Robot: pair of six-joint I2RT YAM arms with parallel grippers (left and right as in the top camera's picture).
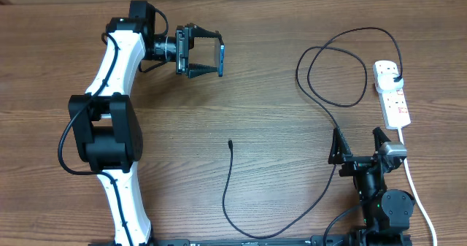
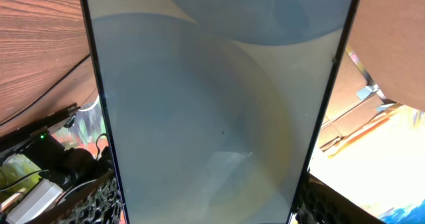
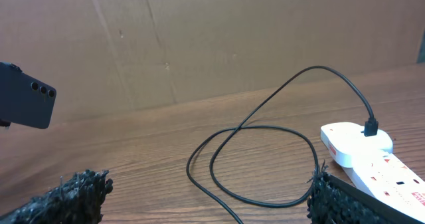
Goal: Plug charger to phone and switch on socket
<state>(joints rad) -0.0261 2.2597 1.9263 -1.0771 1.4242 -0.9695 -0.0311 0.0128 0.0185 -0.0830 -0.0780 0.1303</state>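
I am watching the left claw (image 1: pixel 217 55) gripping the phone (image 1: pixel 222 58) at the far left of the table (image 1: pixel 277 93). Its fingers are closing on the phone's two long edges, and from overhead the phone is showing edge-on as a thin blue strip. In the left wrist view the phone is filling nearly the whole picture, its screen looking pale grey-blue, with the black fingers just showing at the bottom corners. From the right wrist view I am seeing the phone's dark back with its lenses, hanging clear of the table.

The right claw (image 1: pixel 357 145) is sitting at the near right with its fingers spread wide and nothing between them.

The charger (image 1: pixel 228 180) is lying on the table. Its small tip is resting free near the middle, well apart from the phone. The cable is running toward me, curving right, then passing just beside the right claw's left finger and looping on to the socket (image 1: pixel 396 104). Its black plug is sitting in the white adapter at the socket's far end. The socket is lying flat along the right edge. I cannot tell how its red switches are set.
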